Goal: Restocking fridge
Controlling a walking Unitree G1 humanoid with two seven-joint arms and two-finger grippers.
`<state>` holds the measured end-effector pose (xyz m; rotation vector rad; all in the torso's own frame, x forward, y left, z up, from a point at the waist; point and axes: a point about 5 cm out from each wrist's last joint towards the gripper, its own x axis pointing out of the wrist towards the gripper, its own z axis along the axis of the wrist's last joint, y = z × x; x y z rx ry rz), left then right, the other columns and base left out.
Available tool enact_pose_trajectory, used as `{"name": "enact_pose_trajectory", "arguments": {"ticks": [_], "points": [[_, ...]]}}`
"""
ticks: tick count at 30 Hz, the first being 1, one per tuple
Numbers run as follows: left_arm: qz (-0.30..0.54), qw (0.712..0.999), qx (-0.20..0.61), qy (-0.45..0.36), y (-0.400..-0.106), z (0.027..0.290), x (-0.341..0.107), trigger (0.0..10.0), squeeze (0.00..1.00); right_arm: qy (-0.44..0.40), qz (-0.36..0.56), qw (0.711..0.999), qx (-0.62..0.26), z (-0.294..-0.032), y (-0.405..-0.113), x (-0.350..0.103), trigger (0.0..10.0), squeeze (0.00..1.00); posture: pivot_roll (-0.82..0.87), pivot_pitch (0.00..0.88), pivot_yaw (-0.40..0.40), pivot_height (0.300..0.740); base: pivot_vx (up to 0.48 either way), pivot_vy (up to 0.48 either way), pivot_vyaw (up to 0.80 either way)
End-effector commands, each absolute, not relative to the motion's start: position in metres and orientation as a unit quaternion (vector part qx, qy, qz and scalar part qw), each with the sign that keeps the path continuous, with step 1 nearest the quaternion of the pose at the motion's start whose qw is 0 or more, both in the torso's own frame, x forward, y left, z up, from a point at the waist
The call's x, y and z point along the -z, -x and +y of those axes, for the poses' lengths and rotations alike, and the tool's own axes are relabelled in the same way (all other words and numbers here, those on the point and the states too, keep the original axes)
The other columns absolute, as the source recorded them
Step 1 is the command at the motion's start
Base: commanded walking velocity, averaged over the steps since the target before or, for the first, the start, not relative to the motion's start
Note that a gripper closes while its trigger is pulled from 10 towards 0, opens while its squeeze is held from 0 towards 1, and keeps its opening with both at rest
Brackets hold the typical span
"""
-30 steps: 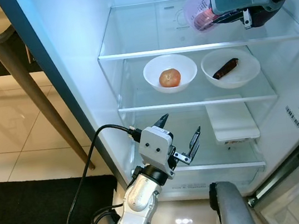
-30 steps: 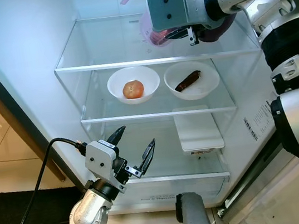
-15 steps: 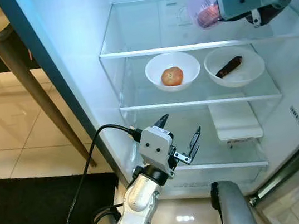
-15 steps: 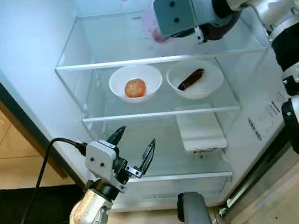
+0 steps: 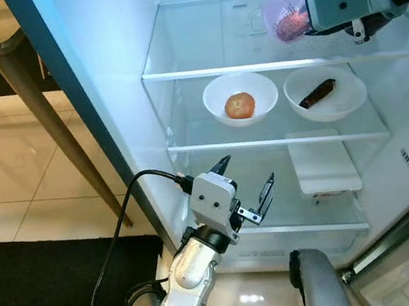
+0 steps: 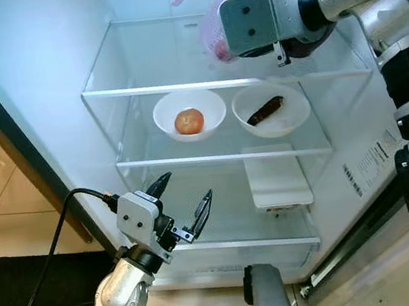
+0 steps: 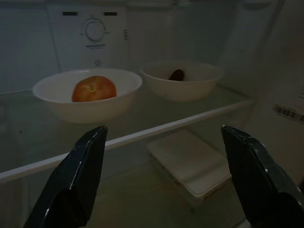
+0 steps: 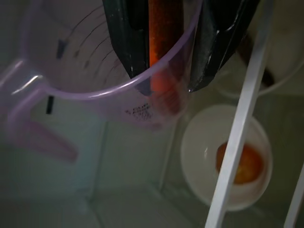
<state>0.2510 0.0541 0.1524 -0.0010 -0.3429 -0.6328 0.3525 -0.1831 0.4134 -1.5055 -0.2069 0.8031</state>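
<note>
Right gripper [image 8: 166,71] pinching rim of clear purple jug [image 6: 210,25] over top fridge shelf [image 5: 284,64], orange item inside hard to make out, jug partly hidden by wrist, left gripper [image 5: 248,185] spread wide below bowls [image 5: 240,98].

Clear glass shelves [image 5: 253,65], translucent pink plastic jug [image 8: 95,71] (glossy), smooth white bowls [image 5: 240,97].

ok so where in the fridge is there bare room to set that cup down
The top shelf is bare left of the right pincer and its purple measuring cup. The bottom shelf is free left of the white lidded box. The middle shelf is crowded: the tomato bowl and the second bowl stand side by side.
</note>
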Motion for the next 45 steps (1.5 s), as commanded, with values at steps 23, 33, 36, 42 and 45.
{"name": "enact_pose_trajectory", "arguments": {"ticks": [23, 33, 36, 42, 45], "points": [[-0.163, 0.936, 0.312, 0.0, -0.25, 0.051, -0.149, 10.0, 0.0, 0.604, -0.148, 0.69, -0.37, -0.19, -0.328, -0.405, 0.0, 0.0, -0.03, 0.098, -0.023, 0.369, 0.0, 0.0, 0.0], [-0.164, 0.936, 0.311, 0.001, -0.25, 0.051, -0.149, 10.0, 0.0, 0.604, -0.104, 0.694, -0.378, -0.201, -0.318, -0.406, 0.0, 0.0, -0.03, 0.099, -0.023, 0.369, 0.0, 0.0, 0.0], [-0.164, 0.936, 0.312, 0.001, -0.25, 0.051, -0.149, 10.0, 0.0, 0.604, -0.1, 0.693, -0.38, -0.204, -0.313, -0.408, 0.0, 0.0, -0.04, 0.099, -0.024, 0.369, 0.0, 0.0, 0.0], [-0.164, 0.936, 0.312, 0.002, -0.25, 0.05, -0.149, 10.0, 0.0, 0.576, -0.103, 0.708, -0.396, -0.2, -0.31, -0.399, 0.0, 0.0, -0.04, 0.101, -0.024, 0.369, 0.0, 0.0, 0.0], [-0.164, 0.936, 0.312, 0.002, -0.25, 0.05, -0.149, 10.0, 0.0, 0.552, -0.103, 0.719, -0.409, -0.197, -0.309, -0.39, 0.0, 0.0, -0.04, 0.101, -0.025, 0.369, 0.0, 0.0, 0.0]]}}
